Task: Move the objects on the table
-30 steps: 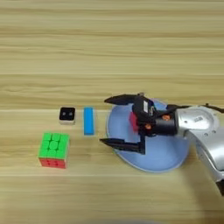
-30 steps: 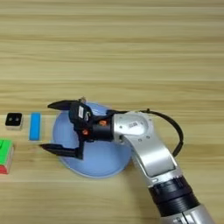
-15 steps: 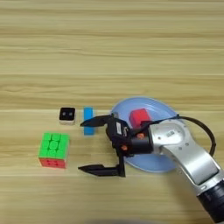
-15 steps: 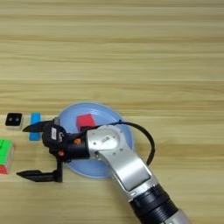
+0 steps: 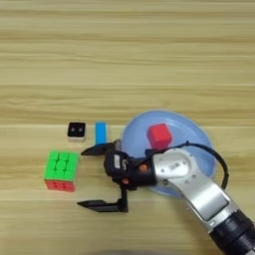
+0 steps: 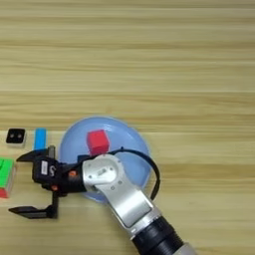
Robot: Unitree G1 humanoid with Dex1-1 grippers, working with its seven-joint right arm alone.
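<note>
Fingers of the right gripper (image 5: 89, 177) stood spread wide and empty, pointing left just beside the puzzle cube (image 5: 62, 170) on the table (image 5: 149, 60). Behind them the small red cube (image 5: 159, 136) sat on a pale blue plate (image 5: 196, 137). A blue block (image 5: 101, 133) and black-topped block (image 5: 76, 131) lay nearby.

Puzzle cube (image 6: 6, 177) cut off by the left edge in the right eye view, only a sliver of green and red showing. Near part of the blue plate (image 5: 199, 134) hidden under the silver forearm (image 5: 199, 187). Lower end of the blue block (image 5: 101, 132) covered by the upper black finger (image 5: 99, 149). Forearm cut by the bottom edge. Markings on the small black block (image 5: 76, 130) too small to read.
</note>
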